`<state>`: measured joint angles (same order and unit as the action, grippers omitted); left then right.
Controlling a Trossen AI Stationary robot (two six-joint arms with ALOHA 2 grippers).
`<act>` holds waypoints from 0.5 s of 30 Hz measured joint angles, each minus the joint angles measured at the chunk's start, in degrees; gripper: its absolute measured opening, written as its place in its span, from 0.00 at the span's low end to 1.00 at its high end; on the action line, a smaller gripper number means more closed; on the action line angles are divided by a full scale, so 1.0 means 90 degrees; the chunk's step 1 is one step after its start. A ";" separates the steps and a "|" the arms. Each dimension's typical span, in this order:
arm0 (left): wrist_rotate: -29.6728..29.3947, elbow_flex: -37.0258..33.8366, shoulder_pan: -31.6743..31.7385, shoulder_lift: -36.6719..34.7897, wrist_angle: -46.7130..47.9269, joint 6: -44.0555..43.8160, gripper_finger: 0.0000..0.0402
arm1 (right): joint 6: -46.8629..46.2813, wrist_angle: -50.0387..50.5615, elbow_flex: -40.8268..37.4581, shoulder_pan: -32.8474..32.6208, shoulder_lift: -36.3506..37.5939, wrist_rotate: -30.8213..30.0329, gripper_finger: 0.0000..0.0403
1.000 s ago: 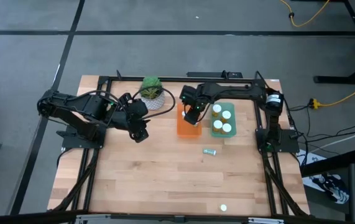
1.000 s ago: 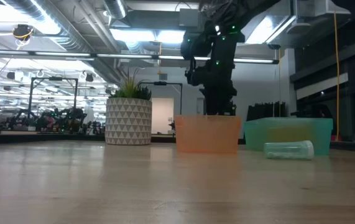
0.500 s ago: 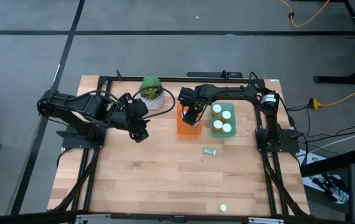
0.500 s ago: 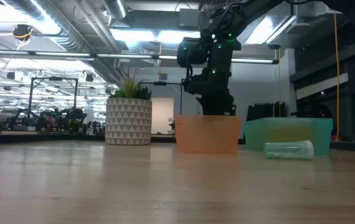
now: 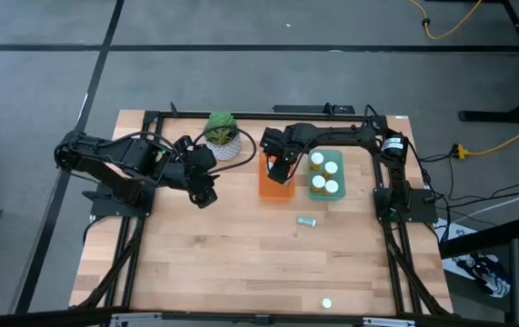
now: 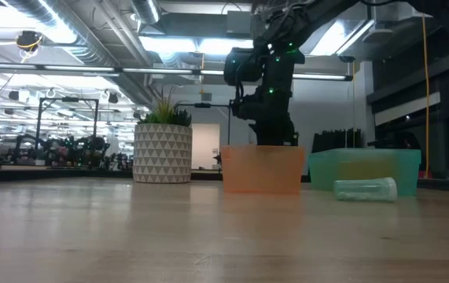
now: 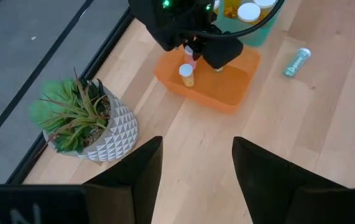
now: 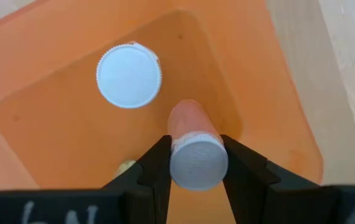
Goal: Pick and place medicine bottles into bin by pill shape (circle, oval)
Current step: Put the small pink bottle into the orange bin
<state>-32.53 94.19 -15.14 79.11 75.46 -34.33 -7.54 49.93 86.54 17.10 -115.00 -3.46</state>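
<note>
My right gripper [image 8: 198, 165] is down inside the orange bin [image 5: 276, 182], shut on a medicine bottle [image 8: 189, 124] with a white cap and a pink-red body. A second white-capped bottle [image 8: 129, 74] stands upright on the bin's floor beside it. Several more bottles [image 5: 324, 173] stand in the green bin [image 5: 314, 191] to the right. A clear bottle [image 5: 307, 221] lies on its side on the table. My left gripper [image 7: 196, 168] hangs open above the table's left half, clear of everything. My right gripper pinches the bottle's white cap [image 8: 198, 177] between its two fingers [image 8: 155, 165], one on each side. The fingers come from above, pointing down. The bottle hangs below them, slightly tilted, inside the orange bin; I cannot tell whether its lower end touches the floor.
A green plant in a white patterned pot [image 5: 223, 136] stands at the far edge, left of the orange bin. A loose white cap [image 5: 326, 302] lies near the table's front edge. Bare wood spreads across the near half of the table.
My right gripper has sunk a little deeper into the orange bin with the bottle still in its fingers, then kept still.
</note>
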 joint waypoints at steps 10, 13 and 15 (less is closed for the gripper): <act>0.0000 0.0000 0.0000 0.0000 0.0000 0.0000 0.47 | -0.0299 -0.0032 0.0000 0.0000 -0.0007 0.0003 0.32; 0.0000 0.0000 0.0000 0.0000 0.0000 0.0000 0.47 | -0.0300 -0.0032 0.0000 0.0002 -0.0007 0.0002 0.36; 0.0000 0.0000 -0.0001 0.0000 0.0000 0.0000 0.47 | -0.0299 -0.0037 0.0000 0.0002 -0.0007 0.0002 0.39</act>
<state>-32.53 94.19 -15.14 79.11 75.46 -34.33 -10.23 49.60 86.54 17.12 -115.07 -3.44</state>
